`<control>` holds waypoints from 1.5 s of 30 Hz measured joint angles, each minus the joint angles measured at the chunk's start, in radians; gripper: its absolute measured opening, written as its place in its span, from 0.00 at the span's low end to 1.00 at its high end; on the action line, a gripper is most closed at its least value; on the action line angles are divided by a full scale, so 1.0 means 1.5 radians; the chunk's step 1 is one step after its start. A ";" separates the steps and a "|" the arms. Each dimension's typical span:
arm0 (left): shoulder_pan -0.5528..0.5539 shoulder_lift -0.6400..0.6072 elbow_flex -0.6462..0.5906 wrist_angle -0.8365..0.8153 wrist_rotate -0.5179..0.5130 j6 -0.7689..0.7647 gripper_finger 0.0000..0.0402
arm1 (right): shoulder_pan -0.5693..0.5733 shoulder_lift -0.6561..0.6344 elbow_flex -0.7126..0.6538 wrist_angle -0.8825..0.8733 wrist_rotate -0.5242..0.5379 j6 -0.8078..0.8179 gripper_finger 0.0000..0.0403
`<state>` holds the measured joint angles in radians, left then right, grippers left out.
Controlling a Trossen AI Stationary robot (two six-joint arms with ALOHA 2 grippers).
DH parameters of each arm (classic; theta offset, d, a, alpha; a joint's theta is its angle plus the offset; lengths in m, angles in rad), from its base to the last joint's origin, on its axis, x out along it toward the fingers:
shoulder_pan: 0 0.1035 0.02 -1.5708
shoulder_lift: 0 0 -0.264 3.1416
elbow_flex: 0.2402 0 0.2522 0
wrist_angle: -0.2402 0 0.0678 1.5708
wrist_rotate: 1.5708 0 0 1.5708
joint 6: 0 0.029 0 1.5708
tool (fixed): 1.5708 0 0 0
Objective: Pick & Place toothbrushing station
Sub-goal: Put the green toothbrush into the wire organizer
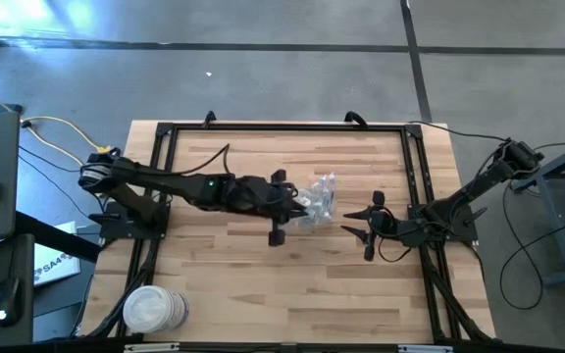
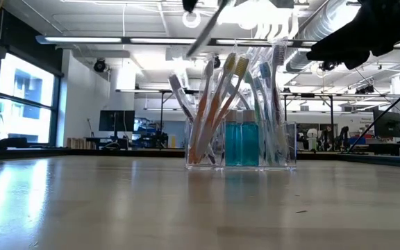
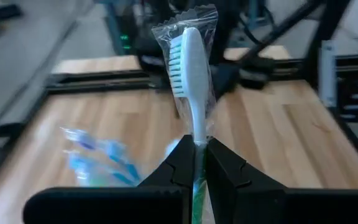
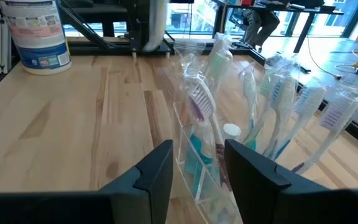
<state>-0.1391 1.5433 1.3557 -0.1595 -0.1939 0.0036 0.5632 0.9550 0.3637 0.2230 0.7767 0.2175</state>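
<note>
Dark left gripper pinches a wrapped toothbrush upright.

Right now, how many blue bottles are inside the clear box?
2: the blue bottles stand side by side in the clear box, among the toothbrushes. More may hide behind them.

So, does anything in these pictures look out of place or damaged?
Nothing stands out. The clear plastic container stands upright on the wooden table, full of wrapped toothbrushes. The left gripper holds one white wrapped toothbrush.
</note>
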 joint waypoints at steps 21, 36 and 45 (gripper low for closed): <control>0.083 -0.024 -0.433 0.674 0.099 -0.055 0.04 | 0.000 0.000 0.000 0.030 -0.029 0.004 0.34; 0.110 0.043 -0.489 0.868 0.159 -0.092 0.04 | 0.000 0.000 0.000 0.034 -0.029 -0.003 0.34; 0.121 0.074 -0.489 0.851 0.127 -0.060 0.04 | 0.000 0.000 0.000 0.034 -0.031 -0.003 0.34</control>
<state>0.0423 1.6539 0.6216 1.1174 -0.0036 -0.0861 0.5632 0.9553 0.3637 0.2736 0.7300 0.2130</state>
